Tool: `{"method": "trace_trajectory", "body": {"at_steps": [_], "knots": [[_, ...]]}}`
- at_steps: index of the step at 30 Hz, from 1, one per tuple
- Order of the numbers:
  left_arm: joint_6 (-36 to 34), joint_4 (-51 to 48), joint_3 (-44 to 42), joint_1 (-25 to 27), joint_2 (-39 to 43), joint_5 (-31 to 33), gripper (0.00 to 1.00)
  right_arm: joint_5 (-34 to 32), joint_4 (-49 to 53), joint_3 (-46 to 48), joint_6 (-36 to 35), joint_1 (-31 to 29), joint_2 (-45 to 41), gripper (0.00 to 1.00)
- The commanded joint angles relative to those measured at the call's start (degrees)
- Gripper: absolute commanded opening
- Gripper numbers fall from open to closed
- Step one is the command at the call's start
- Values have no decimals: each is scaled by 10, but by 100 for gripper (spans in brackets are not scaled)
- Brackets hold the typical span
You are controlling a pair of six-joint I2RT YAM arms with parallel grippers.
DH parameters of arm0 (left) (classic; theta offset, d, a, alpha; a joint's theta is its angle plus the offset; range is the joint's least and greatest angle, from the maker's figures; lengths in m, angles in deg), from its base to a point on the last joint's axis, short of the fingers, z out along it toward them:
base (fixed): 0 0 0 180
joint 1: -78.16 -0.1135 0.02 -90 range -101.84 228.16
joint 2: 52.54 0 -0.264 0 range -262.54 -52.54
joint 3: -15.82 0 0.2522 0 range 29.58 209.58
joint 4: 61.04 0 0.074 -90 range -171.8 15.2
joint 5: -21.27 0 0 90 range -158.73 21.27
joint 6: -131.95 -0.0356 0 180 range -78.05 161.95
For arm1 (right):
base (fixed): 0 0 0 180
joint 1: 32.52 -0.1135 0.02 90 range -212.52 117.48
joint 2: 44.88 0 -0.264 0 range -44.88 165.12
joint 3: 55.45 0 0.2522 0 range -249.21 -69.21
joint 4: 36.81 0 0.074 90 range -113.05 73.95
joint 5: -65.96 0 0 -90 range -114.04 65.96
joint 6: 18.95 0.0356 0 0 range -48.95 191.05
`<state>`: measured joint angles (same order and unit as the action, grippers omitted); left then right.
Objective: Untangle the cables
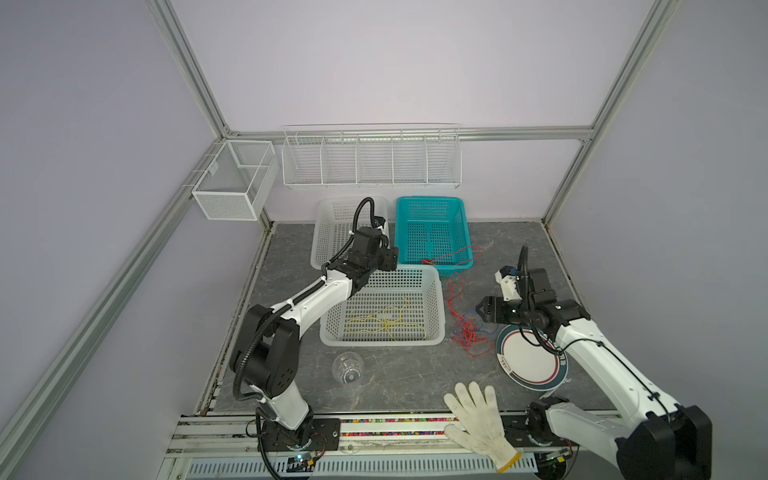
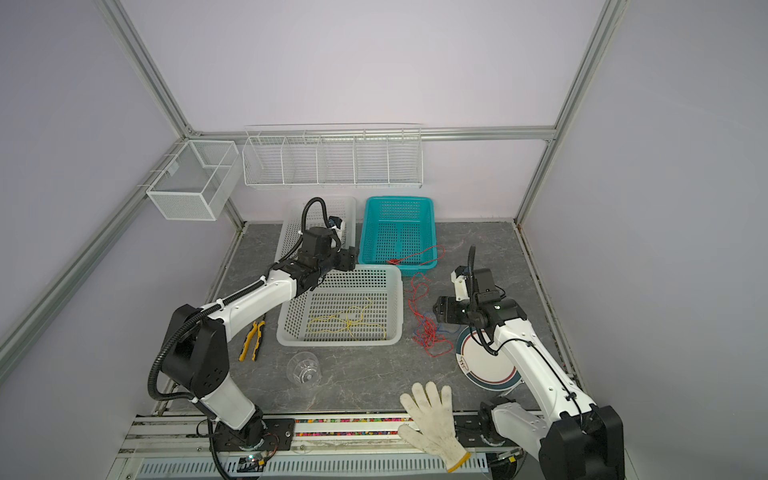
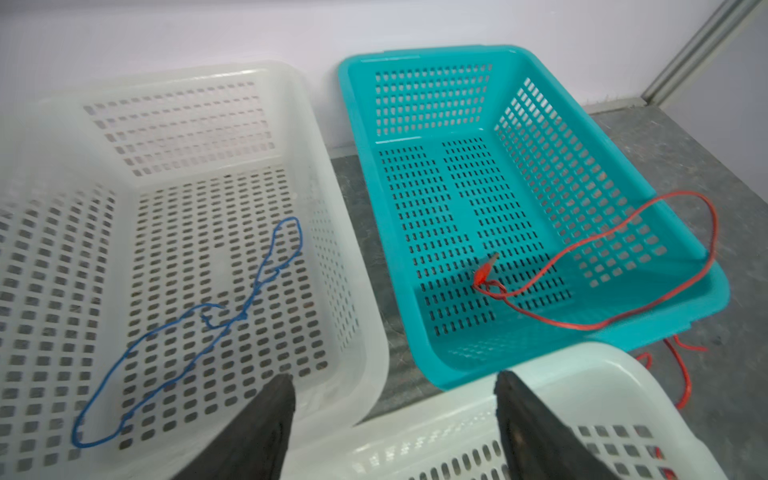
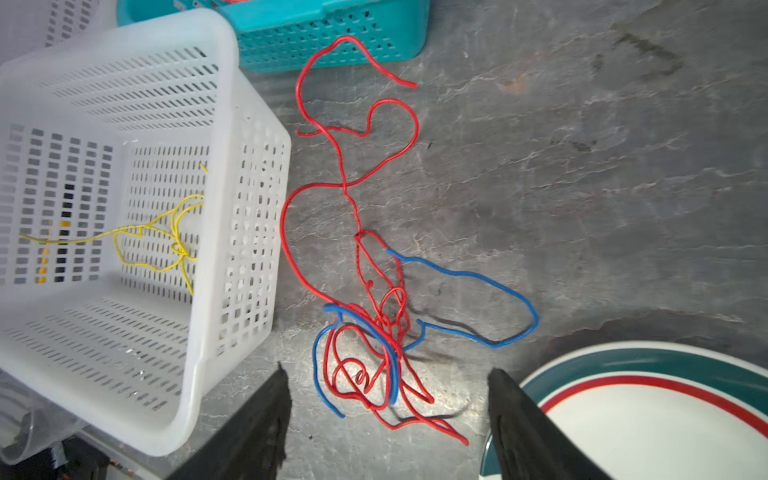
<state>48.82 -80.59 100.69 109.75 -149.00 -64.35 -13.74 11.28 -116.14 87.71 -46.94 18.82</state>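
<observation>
We find the yellow cable in the front white basket, a blue cable behind it, and the red-blue tangle beside it, seemingly knotted, unfinished, with left gripper and right gripper spread wide, empty.

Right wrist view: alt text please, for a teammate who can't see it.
A tangle of red and blue cables lies on the grey table in front of the open right gripper, which holds nothing. Beside it stands a white basket with a yellow cable inside; a teal basket and a plate sit at the edges.
</observation>
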Motion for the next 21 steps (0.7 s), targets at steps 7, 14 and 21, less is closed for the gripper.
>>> {"method": "trace_trajectory", "body": {"at_steps": [7, 14, 21], "knots": [[34, 55, -54, 15, 51, -53, 77, 81, -85, 56, 35, -13, 48, 59], [38, 56, -55, 27, 55, -69, 77, 29, -85, 44, 37, -20, 64, 11], [26, 58, -51, 43, 57, -92, 77, -15, -41, -4, -9, -20, 11, 7]]}}
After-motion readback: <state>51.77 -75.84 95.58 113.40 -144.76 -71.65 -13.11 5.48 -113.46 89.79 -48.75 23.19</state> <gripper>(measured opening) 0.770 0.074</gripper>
